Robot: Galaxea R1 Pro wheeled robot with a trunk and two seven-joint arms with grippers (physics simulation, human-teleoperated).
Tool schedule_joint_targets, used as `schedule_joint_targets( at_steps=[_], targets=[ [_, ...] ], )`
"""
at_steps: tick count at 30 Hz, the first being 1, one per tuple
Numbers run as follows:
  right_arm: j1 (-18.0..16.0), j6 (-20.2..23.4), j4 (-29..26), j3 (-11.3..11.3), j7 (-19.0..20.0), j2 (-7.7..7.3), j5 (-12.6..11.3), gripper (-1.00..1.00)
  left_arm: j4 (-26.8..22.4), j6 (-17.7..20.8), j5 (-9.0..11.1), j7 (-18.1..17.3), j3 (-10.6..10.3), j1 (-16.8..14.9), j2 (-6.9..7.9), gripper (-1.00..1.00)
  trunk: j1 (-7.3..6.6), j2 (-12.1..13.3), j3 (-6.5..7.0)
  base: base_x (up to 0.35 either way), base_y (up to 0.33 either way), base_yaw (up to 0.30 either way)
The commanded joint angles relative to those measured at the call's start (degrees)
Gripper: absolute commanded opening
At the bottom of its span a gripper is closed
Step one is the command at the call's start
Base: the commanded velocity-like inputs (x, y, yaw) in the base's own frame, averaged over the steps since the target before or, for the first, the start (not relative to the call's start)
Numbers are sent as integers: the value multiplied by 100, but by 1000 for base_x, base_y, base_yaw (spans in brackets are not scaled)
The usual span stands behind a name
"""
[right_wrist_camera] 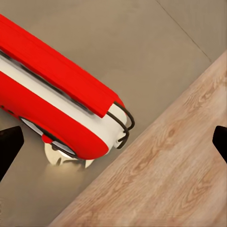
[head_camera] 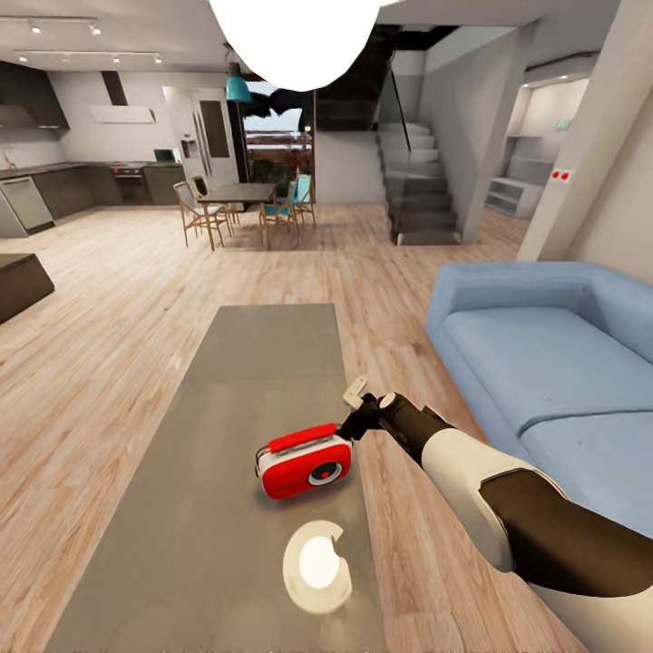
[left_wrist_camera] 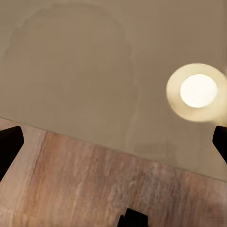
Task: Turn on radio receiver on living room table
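The red radio receiver [head_camera: 304, 464] with white sides and a red top handle stands upright on the glossy grey table [head_camera: 254, 363], near its right edge, dial facing me. My right gripper [head_camera: 352, 410] hovers just right of and above the radio's handle end. In the right wrist view the radio [right_wrist_camera: 56, 101] lies below the open gripper [right_wrist_camera: 113, 144], whose fingertips [right_wrist_camera: 9, 146] stand wide apart with nothing between them. My left gripper [left_wrist_camera: 113, 142] is open over the table's edge [left_wrist_camera: 71, 61] and the wood floor.
A blue sectional sofa [head_camera: 544, 363] runs close along the table's right side. A white pendant lamp [head_camera: 290, 36] hangs overhead, and its reflection [head_camera: 316, 567] glows on the tabletop. Dining table and chairs [head_camera: 238, 192], kitchen and stairs [head_camera: 417, 190] lie far behind.
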Motion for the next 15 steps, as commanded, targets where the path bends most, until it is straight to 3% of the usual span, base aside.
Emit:
schedule_joint_targets(
  at_steps=[1, 15],
  targets=[
    [0, 1, 4, 0, -2, 0, 0, 100, 2, 2, 0, 0, 0, 0, 0, 100, 0, 0, -9, 0, 0, 0],
    [0, -20, 2, 1, 7, 0, 8, 100, 3, 2, 0, 0, 0, 0, 0, 100, 0, 0, -136, 0, 0, 0]
  ],
)
